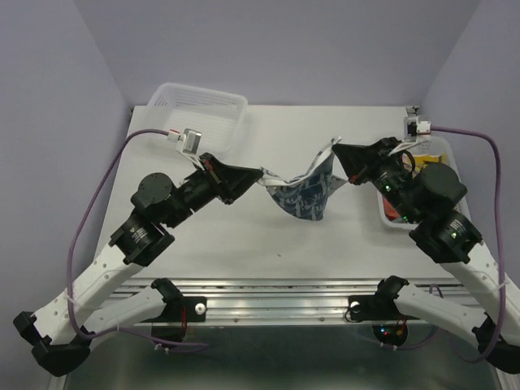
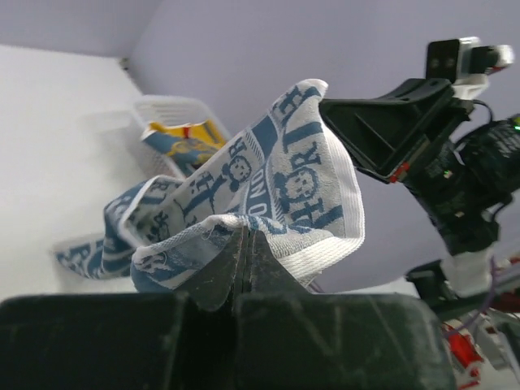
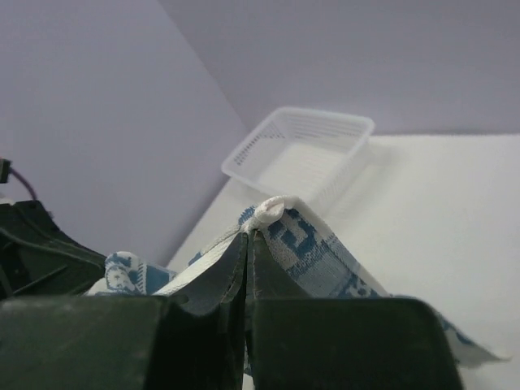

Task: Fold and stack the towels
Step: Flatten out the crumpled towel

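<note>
A blue-and-white patterned towel (image 1: 305,192) hangs in the air between my two grippers above the middle of the table. My left gripper (image 1: 258,173) is shut on its left corner; in the left wrist view the towel (image 2: 276,183) stretches from my left gripper's fingertips toward my right gripper. My right gripper (image 1: 335,149) is shut on its right corner; in the right wrist view my right gripper (image 3: 248,236) pinches the white hem of the towel (image 3: 313,244). The towel's lower point sags toward the tabletop. More towels, yellow and orange, lie in a basket (image 1: 395,218) at the right.
A white mesh basket (image 1: 199,111) stands at the back left, also in the right wrist view (image 3: 305,146). The right basket with a yellow-and-navy towel (image 2: 183,140) shows in the left wrist view. Purple walls enclose the table on three sides.
</note>
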